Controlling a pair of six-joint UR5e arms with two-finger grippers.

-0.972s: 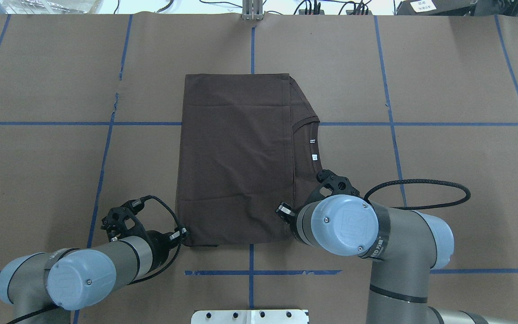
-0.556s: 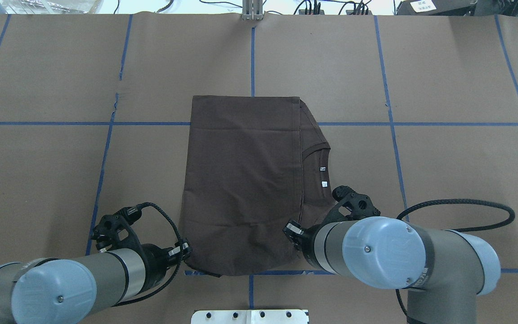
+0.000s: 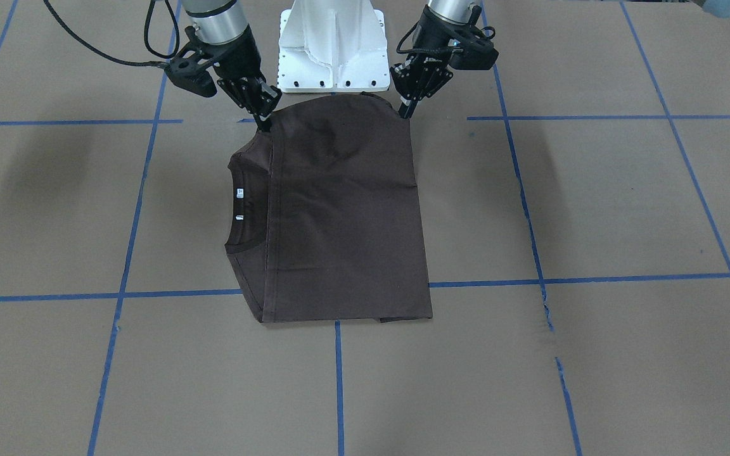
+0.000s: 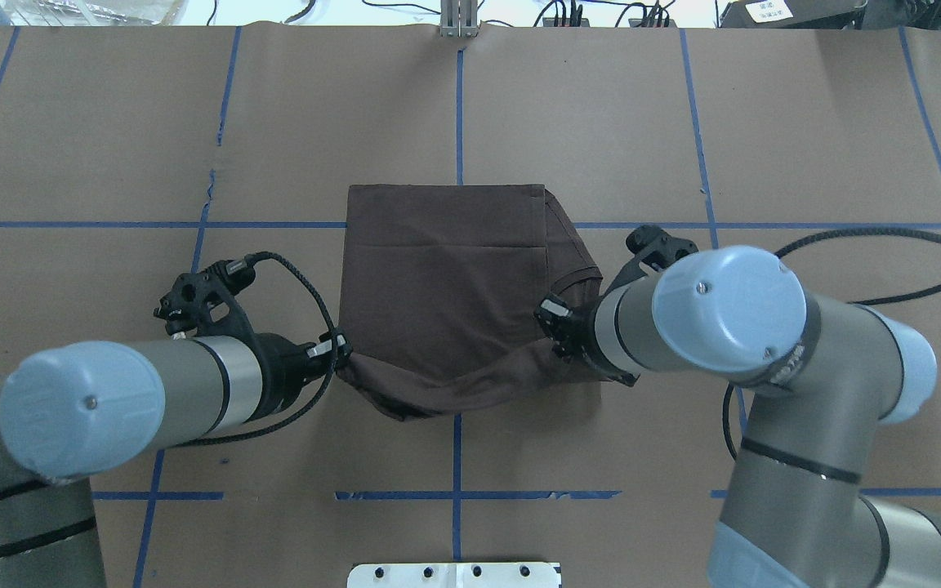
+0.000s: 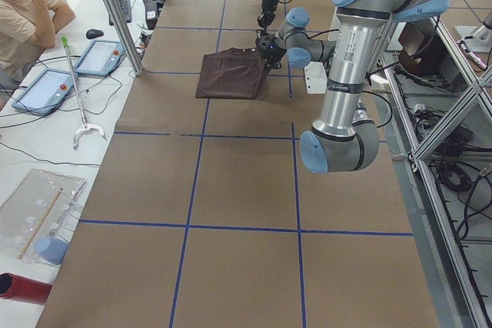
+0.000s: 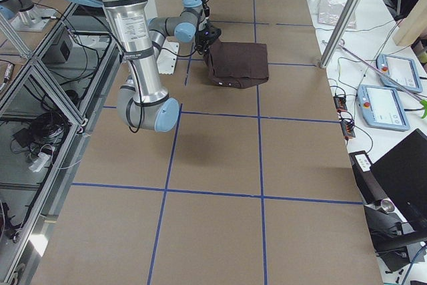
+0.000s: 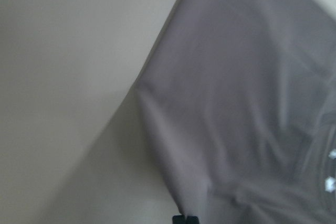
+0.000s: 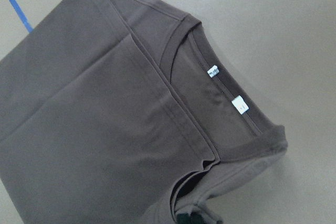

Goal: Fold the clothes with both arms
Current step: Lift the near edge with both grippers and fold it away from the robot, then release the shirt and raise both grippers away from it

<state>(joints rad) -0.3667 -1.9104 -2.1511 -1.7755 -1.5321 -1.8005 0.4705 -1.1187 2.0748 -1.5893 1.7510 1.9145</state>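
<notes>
Nearest the robot, the left black two-finger tool and the right black two-finger tool are each clamped on a near corner of the folded dark brown cotton T-shirt. They hold that near edge raised off the brown paper-covered bench, and it sags between them. Farther out, the rest of the shirt lies flat at the bench's middle across blue tape lines, its round ribbed collar and small white labels showing on the right side.

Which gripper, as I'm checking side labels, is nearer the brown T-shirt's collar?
Right. The right gripper grips the raised corner on the collar side; the left gripper grips the opposite corner, across the folded T-shirt.
</notes>
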